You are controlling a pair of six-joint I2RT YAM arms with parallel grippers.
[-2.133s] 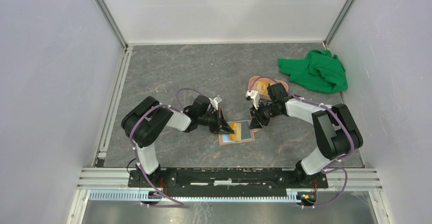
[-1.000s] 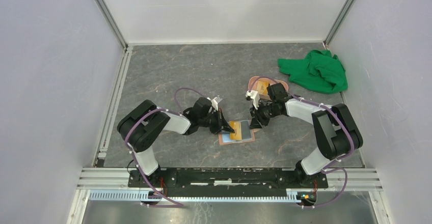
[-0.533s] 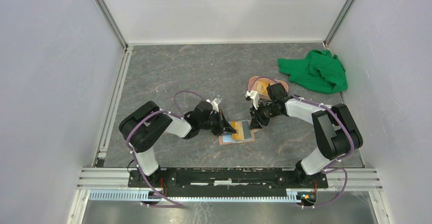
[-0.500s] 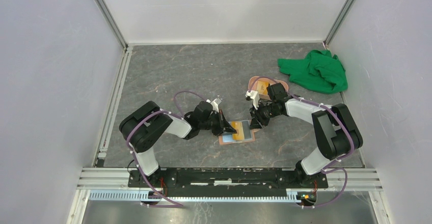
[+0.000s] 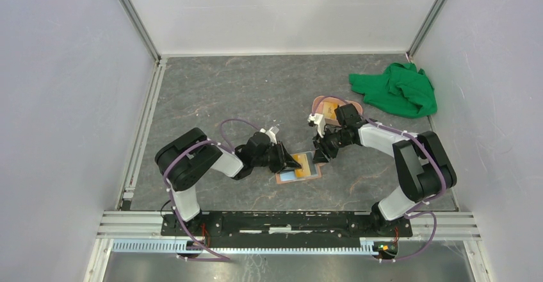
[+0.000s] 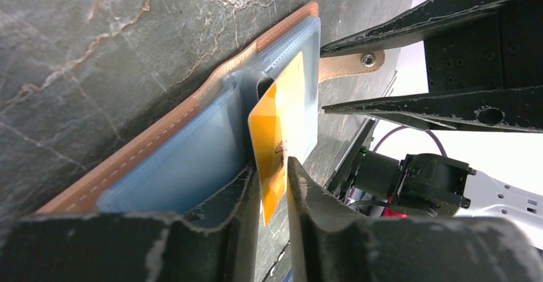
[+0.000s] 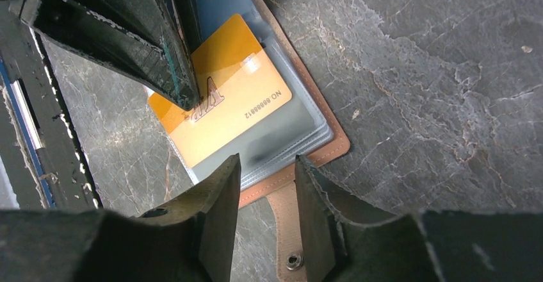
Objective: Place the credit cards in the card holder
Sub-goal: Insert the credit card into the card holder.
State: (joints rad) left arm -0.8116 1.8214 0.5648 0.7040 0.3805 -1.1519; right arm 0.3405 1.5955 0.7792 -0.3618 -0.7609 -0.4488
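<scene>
Since the earlier view the left gripper (image 6: 271,170) has slid right over the card holder (image 6: 153,136), which lies open on the table (image 5: 243,96) between the arms, and its jaws have parted slightly: the orange-yellow card (image 6: 282,115) sits loose between the fingertips (image 6: 307,192), its right part already under the clear pocket (image 6: 192,160). The right gripper (image 7: 266,166) hovers part open astride the snap tab (image 7: 288,231), holding nothing. To finish well, I judge, push the card's free edge flat and straight along the pocket while the right gripper pins the card holder
</scene>
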